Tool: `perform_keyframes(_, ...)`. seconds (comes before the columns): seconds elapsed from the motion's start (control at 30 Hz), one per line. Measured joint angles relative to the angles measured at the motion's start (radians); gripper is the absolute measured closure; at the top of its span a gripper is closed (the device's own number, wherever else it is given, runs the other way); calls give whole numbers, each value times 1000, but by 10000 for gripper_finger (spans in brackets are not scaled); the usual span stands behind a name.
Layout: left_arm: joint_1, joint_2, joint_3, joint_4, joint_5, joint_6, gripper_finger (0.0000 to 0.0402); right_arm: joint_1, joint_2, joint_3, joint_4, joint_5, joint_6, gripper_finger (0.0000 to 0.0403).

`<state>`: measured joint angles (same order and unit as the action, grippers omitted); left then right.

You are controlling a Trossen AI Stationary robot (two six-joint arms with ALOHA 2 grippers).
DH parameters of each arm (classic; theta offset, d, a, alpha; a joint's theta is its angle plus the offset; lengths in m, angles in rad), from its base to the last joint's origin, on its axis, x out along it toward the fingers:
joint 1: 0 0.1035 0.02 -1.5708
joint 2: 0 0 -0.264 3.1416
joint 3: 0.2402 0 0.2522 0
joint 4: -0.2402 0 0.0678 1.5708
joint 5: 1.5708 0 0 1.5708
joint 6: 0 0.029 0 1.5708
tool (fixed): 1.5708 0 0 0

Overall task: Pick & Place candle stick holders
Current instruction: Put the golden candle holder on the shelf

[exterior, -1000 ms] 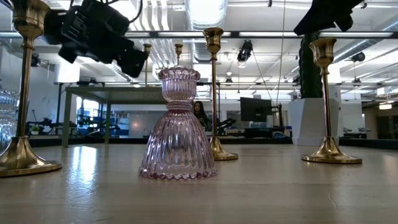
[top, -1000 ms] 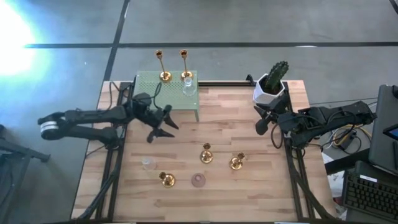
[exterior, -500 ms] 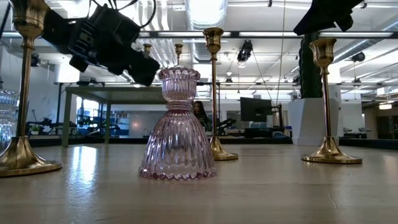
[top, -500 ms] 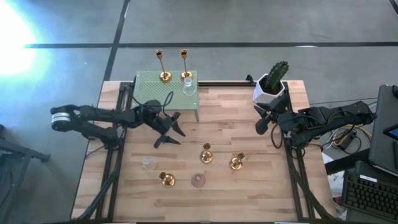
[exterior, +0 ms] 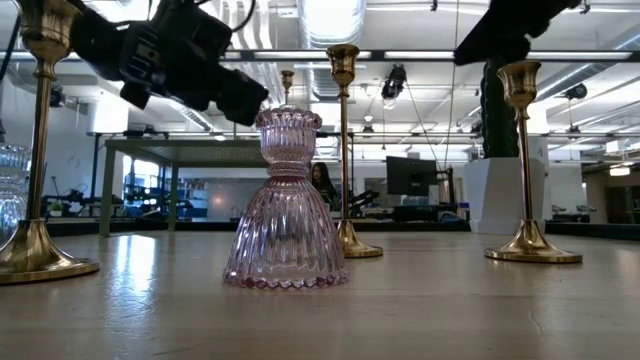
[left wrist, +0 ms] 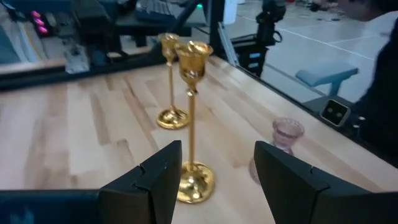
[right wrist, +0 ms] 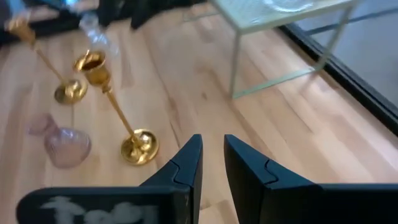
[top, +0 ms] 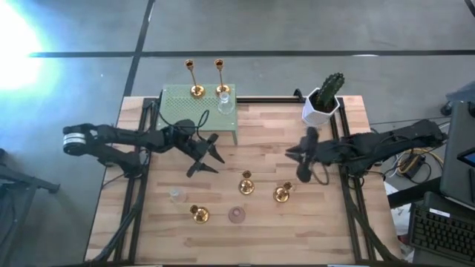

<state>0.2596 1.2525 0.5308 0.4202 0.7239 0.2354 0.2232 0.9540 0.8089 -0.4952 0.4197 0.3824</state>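
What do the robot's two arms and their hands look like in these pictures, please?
Both arms are dark, nearly black, jointed and slim, with black cables running along them. The left arm has a pale silver-white ring near its base end. The left hand and the right hand each end in two flat, angular black fingers with stepped inner edges.

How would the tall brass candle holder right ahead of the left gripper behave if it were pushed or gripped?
The tall brass holder would probably tip if pushed high up: its thin stem rises far above a small round base. Its polished metal looks slippery, so the jaws of the left gripper could slide on it. It looks stiff, not fragile.
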Motion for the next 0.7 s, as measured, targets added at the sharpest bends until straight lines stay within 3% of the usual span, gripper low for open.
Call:
perform_keyframes(0.13,1,-42,0,-1,-38,1,195,-19,132,-8,123,-14,-94,342)
perform_keyframes(0.33,1,-102,-5,-5,-39,-18,195,-83,313,27,254,-151,-158,326)
perform_keyframes(0.7,3,-180,-12,-37,-46,-17,195,-105,508,141,268,-361,-128,250)
